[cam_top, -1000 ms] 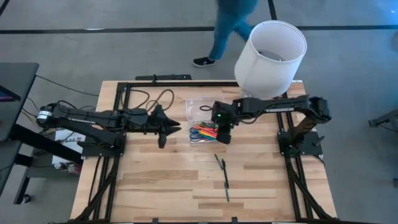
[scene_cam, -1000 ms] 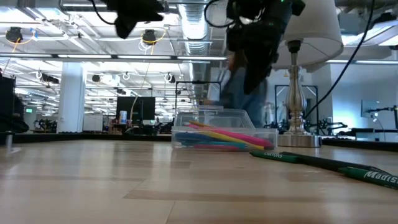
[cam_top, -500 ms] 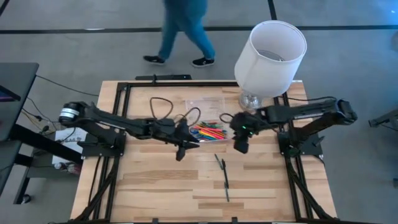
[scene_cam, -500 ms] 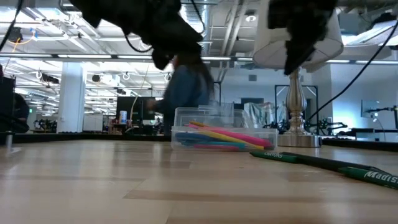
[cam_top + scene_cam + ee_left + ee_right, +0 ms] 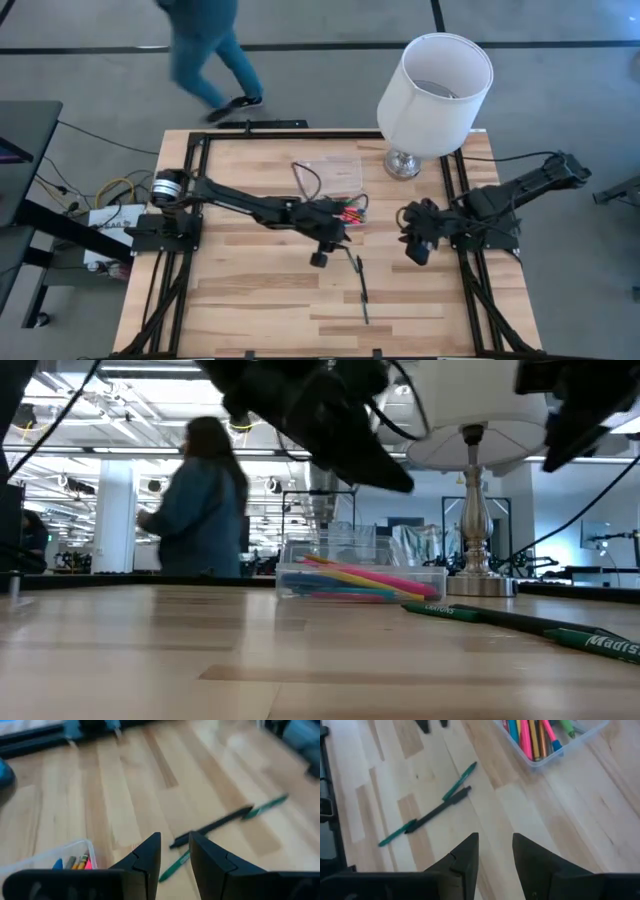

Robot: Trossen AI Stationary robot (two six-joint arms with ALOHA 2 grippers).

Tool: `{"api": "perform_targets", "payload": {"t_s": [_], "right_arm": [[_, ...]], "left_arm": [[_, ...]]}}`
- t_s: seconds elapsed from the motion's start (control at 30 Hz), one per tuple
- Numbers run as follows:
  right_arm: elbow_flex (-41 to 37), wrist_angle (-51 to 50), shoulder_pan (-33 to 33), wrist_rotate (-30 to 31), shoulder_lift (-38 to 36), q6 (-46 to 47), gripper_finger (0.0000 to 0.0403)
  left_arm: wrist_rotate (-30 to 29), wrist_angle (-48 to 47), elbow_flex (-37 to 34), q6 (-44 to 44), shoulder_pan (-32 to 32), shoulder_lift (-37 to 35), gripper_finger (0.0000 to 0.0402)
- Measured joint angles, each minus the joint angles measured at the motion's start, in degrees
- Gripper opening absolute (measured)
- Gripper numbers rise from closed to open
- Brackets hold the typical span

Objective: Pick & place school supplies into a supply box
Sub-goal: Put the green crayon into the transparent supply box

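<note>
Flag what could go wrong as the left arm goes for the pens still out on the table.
The black pen lies across the two green pens, touching them, so the left gripper, open above them, may pinch two or knock one away. The left arm also reaches out right beside the clear supply box; dropping lower could nudge it. The right gripper, open and empty, waits near the table's right edge.

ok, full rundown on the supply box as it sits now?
The supply box is a small clear plastic rectangular case lying flat on the wooden table, to the left of the lamp. It is open on top, and pink, yellow, blue and green pens lie lengthwise inside. The left pincer hangs just beside it, over the table; nothing grips it.
</note>
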Motion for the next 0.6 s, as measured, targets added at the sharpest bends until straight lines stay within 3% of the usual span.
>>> {"api": "perform_targets", "payload": {"t_s": [0.33, 0.6], "right_arm": [[-2.1, -1.8, 11.5, 10.1, -3.2, 11.2, 0.0111], [-2.1, -4.2, 17.1, 14.6, -3.1, 17.4, 0.0111]], "left_arm": [[4.3, -19.6, 16.1, 13.0, 0.0, 11.8, 0.0095], [4.2, -22.3, 20.6, 17.5, 0.0, 16.5, 0.0095]]}}
